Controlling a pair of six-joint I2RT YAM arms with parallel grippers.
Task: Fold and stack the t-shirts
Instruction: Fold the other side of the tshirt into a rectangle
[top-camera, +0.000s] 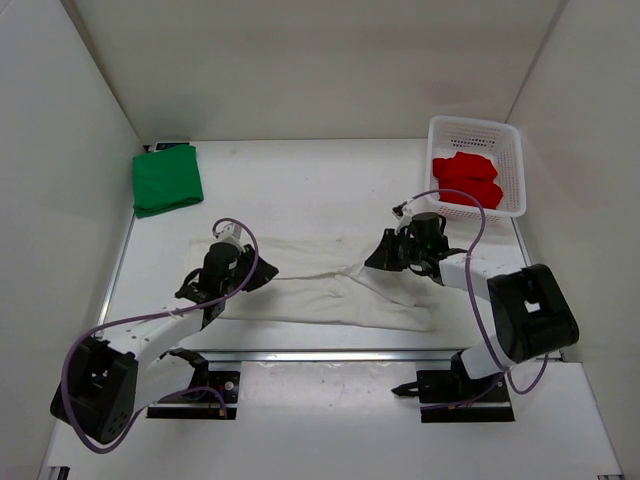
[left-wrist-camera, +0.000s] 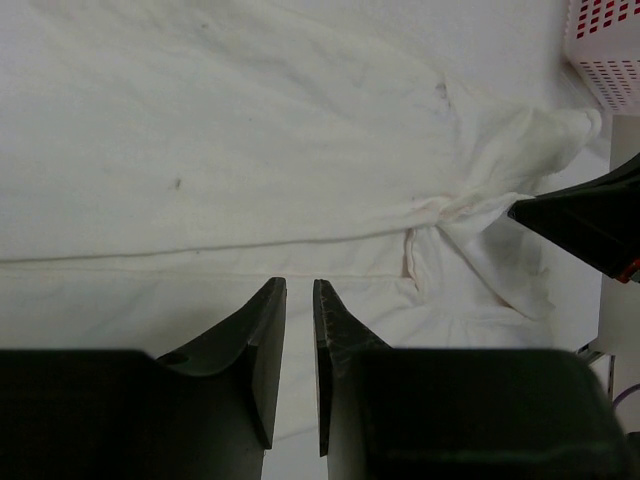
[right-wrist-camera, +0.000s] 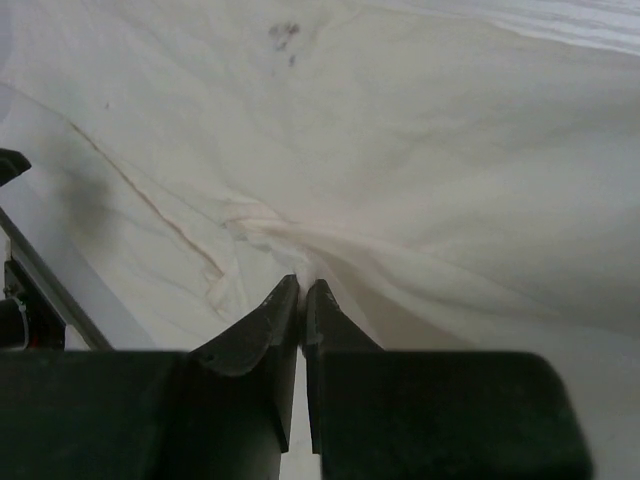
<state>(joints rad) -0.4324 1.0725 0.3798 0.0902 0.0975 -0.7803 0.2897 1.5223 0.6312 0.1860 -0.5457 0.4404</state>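
T-shirt (top-camera: 318, 292), off-white; creased, bunched

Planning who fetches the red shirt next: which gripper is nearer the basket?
Right. The right gripper, pinching the white shirt, is just short of the basket; the left gripper is far across the table.

Bare white tabletop (top-camera: 300, 175) is lying open across the upper centre of the top view. A folded bright green cloth t-shirt (top-camera: 167, 180) is blocking the upper left, a white plastic mesh basket (top-camera: 472, 124) the upper right. A spread off-white cloth t-shirt (top-camera: 330, 290) is covering the centre.
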